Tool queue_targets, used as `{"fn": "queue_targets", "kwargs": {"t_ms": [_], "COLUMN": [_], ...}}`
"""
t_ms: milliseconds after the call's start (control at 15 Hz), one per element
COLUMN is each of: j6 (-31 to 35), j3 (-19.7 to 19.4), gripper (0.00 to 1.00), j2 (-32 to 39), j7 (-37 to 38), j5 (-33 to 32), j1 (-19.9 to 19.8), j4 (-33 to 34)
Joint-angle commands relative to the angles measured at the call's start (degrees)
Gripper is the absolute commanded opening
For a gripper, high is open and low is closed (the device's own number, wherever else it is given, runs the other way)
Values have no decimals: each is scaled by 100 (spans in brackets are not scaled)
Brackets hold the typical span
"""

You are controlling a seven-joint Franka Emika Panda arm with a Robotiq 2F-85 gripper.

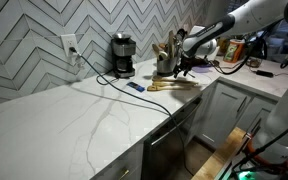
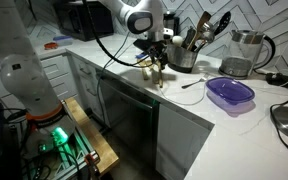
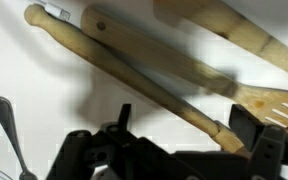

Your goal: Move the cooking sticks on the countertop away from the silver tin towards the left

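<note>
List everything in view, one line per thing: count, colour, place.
cooking sticks: a few, pale tan, lying before the tin
silver tin: one, silver, near the backsplash
wooden spoons: a bunch, darker brown, in the tin
coffee maker: one, black and silver, by the wall
blue object: one, on the countertop
kettle: one, clear
container: one, purple, near the edge
countertop: one, white
gripper: one, black, open over the sticks

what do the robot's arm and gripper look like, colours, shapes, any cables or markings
The glossy white arm is built of rounded, bulging segments with dark seams at the joints. The blocky black gripper has two angular black fingers. A thin black cable loops near the wrist. No markings are legible.
</note>
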Motion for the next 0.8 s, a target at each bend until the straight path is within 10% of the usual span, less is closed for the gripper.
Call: {"fn": "queue_targets", "kwargs": {"t_ms": [0, 733], "j6": [-477, -2285], "j3": [166, 76], "gripper": [100, 100], "j2": [-485, -2008], "j7": [-854, -3706], "j5": [-299, -542], "j1": [-143, 2], "j4": [-71, -283]}}
